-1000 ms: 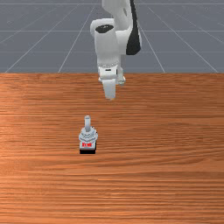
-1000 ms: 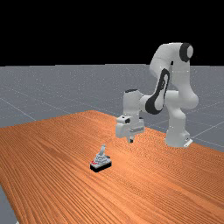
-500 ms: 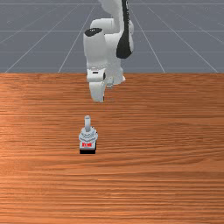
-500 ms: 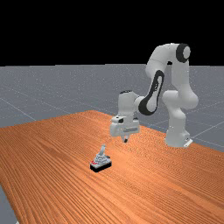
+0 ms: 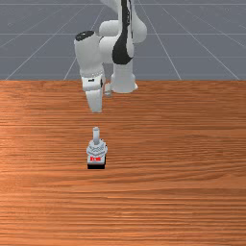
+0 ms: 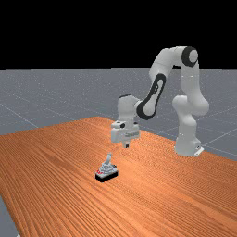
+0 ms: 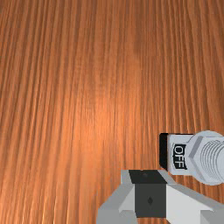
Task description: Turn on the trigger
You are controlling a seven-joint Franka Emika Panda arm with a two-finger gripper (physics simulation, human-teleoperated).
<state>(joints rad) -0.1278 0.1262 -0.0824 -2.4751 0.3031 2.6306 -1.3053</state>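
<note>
Well in from the tabletop's (image 5: 192, 144) arm-side edge, left of the front view's middle, stands the switch (image 5: 96, 150), lever (image 5: 96, 135) raised. Wrist view reads OFF on its label (image 7: 179, 157). Fingers (image 6: 126, 146) together, above the tabletop, arm side of the switch, not touching it.

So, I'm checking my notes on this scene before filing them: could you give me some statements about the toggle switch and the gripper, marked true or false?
1. The gripper touches the lever. False: the far view shows a gap between them.
2. The toggle switch stands on the wooden table. True.
3. The red marking is on the lever's tip. False: it is on the body, beside the black bottom part.
4. A label reading OFF is on the toggle switch. True.
5. The toggle switch lies on its side. False: it stands upright, lever uppermost.
</note>
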